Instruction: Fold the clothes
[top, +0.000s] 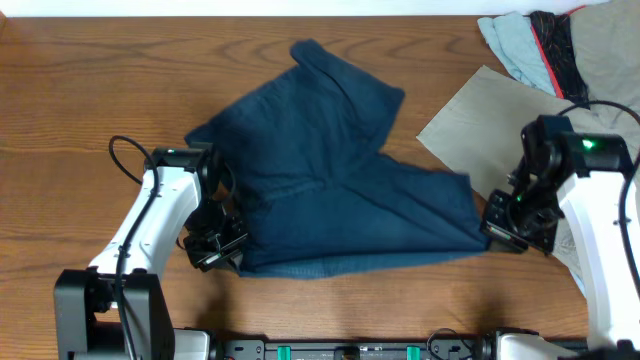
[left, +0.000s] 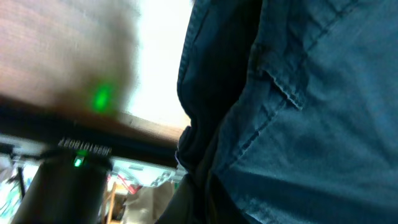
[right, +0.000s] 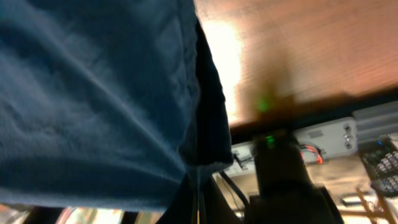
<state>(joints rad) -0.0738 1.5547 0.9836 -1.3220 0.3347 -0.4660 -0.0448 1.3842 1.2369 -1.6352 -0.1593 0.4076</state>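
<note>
The right gripper (top: 503, 228) is closed on the right-hand corner of the navy shorts (top: 330, 190). In the right wrist view the blue fabric (right: 93, 93) narrows to a point between two dark fingers (right: 214, 202) at the bottom edge. This arm stands at the right of the table (top: 80, 90), wrist bent down and turned inward toward the cloth, with a green light (top: 587, 146) on its upper link.

The left gripper (top: 217, 248) sits low at the opposite, near-left corner of the shorts, its white forearm slanting up and away from the base at the front edge. In the left wrist view denim (left: 311, 124) is at the fingers, and the jaws are shut.

From overhead the shorts lie spread at the middle of the table. One leg reaches toward the far edge and the other stretches right toward the right gripper.

Only the left wrist view shows stitched seams and a pocket corner (left: 280, 87), with a dark fold running down the fabric's left side. Only the overhead view shows a khaki garment (top: 470, 115) lying just right of the shorts. A light blue cloth (top: 515, 45) is bunched at the far right corner.
</note>
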